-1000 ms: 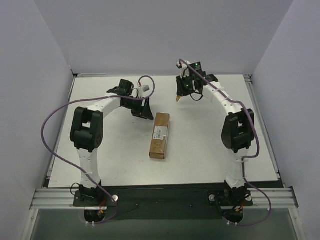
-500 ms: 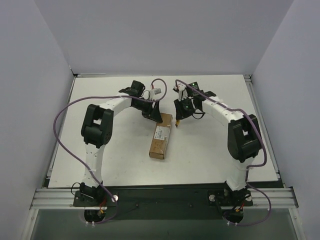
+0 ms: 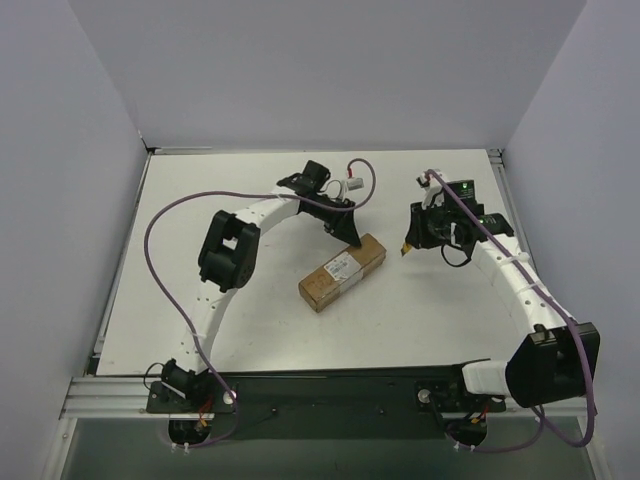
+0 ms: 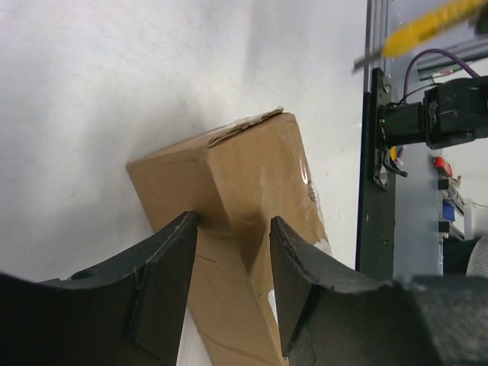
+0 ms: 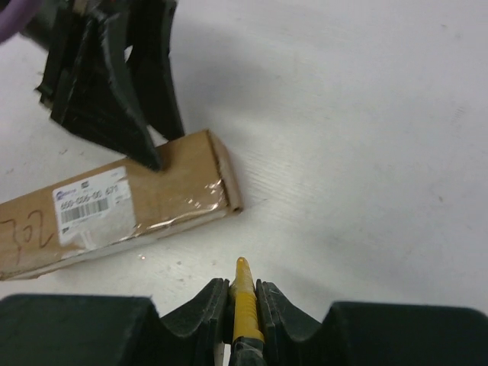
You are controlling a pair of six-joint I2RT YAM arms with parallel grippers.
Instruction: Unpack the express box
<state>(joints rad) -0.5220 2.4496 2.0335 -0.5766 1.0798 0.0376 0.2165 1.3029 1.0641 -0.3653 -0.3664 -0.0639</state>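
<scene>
Express box point(image 3: 342, 271) lies flat on the desk point(image 3: 190, 210) at centre frame, angled up to the right. Left hand point(image 3: 352, 238) sits at its upper-right end, jaws apart; cannot tell if it is grasping. Right hand point(image 3: 410, 243), right of the box, is clenched on the yellow utility knife point(image 5: 244, 305).

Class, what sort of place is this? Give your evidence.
Probably a robot lab cell: left arm and right arm bolted at a white table's edge, plain grey walls enclosing it, one box laid out.
</scene>
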